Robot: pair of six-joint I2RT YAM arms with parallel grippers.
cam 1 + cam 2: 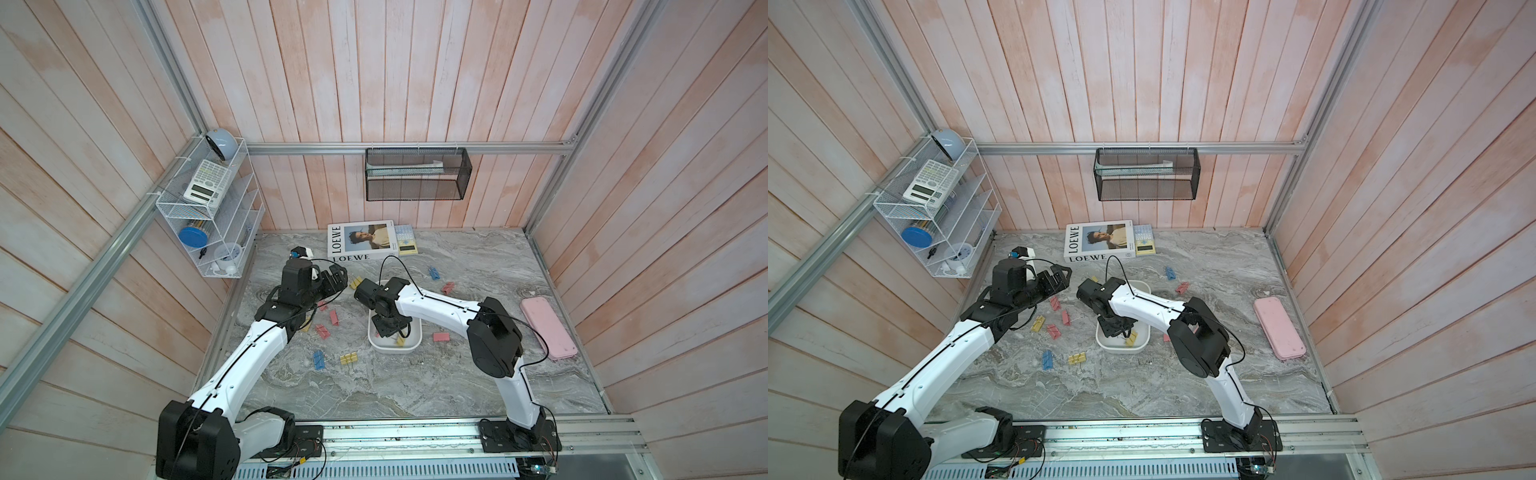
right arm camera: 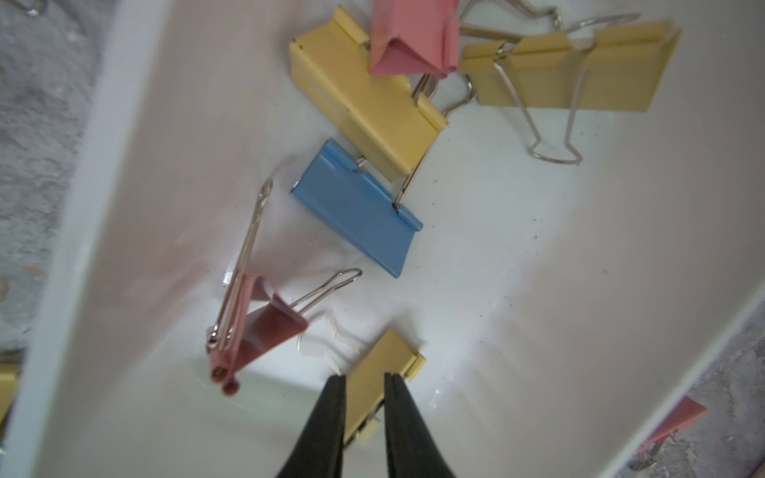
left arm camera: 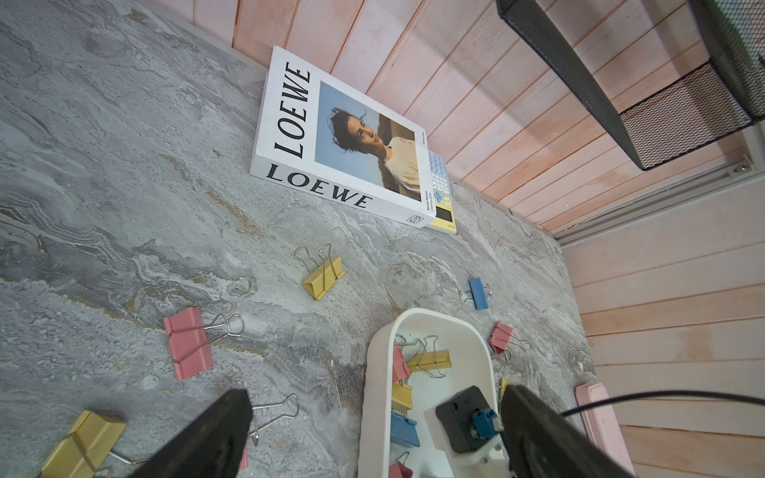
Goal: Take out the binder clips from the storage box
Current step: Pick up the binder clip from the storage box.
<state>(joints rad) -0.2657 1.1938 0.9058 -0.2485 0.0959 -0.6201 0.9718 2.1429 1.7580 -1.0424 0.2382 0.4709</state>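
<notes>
In both top views the box (image 1: pixel 395 351) sits mid-table (image 1: pixel 374 390). Loose clips (image 1: pixel 319 359) are scattered around it: a cluster on its left, a pink one just to its right, and two more behind. My right hand (image 1: pixel 388 330) points straight down inside the box. My left hand (image 1: pixel 334 277) hangs above the table, left of and behind the box and apart from it. The widest bare room I have is the stretch between the box and the front rail (image 1: pixel 415 432). A pink case (image 1: pixel 548 328) lies along the right edge, and a book (image 1: pixel 361 241) rests against the back wall.

From the left wrist, the left hand's fingers (image 3: pixel 215 430) stand fully spread and hold nothing. I see the box's rounded end and rim beyond them, with pink, yellow and blue clips inside. Others lie on the table just outside the rim.

From the right wrist, the right hand's fingers (image 2: pixel 327 414) stand narrow and straddle a yellow clip (image 2: pixel 381 364) that lies on the box floor. A pink clip (image 2: pixel 265 327) sits just beside it, near the box wall, with its handles splayed. A blue clip (image 2: pixel 356 207) and three more lie farther along the floor. On the other side the floor is bare up to the rim.
</notes>
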